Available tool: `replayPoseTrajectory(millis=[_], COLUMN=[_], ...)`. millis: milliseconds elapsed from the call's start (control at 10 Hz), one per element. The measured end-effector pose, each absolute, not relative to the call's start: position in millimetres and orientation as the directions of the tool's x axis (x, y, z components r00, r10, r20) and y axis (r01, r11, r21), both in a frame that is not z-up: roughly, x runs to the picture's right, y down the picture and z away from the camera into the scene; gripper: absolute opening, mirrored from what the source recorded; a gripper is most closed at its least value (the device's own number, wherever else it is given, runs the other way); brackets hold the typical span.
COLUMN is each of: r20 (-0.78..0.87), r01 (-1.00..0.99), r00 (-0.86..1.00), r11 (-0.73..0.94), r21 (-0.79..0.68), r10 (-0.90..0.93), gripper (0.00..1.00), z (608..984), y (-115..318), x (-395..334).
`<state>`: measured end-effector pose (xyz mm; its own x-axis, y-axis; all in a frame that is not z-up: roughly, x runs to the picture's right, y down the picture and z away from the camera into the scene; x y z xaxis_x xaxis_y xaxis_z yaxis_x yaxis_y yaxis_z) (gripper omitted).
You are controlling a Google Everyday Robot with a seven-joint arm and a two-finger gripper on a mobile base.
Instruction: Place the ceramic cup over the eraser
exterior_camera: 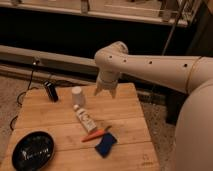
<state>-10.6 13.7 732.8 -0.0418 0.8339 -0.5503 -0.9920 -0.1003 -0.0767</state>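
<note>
The ceramic cup (77, 96), small and white, stands upright near the back of the wooden table (127, 112). Left of it, near the back left corner, the dark eraser (50, 91) stands on end, a short gap away from the cup. My gripper (105, 93) hangs above the back middle of the table, just right of the cup and a little above it. Its fingers are spread and open, with nothing between them.
A white labelled bottle (86, 120) lies in the table's middle, in front of the cup. An orange stick (95, 135) and a flat blue pad (106, 144) lie nearer the front. A black plate (33, 150) sits at the front left. Cables (27, 90) hang past the left edge.
</note>
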Motion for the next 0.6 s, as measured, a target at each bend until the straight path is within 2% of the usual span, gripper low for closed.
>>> replayPoseTrajectory(millis=[300, 600], r20=[-0.554, -0.556], r01=[-0.973, -0.935], r00=[0.182, 0.335], r11=[0.068, 0.194], r21=[-0.220, -0.297], r10=[0.812, 0.761], gripper=[0.65, 0.65], z=[774, 823], y=[-3, -4], x=[-71, -132])
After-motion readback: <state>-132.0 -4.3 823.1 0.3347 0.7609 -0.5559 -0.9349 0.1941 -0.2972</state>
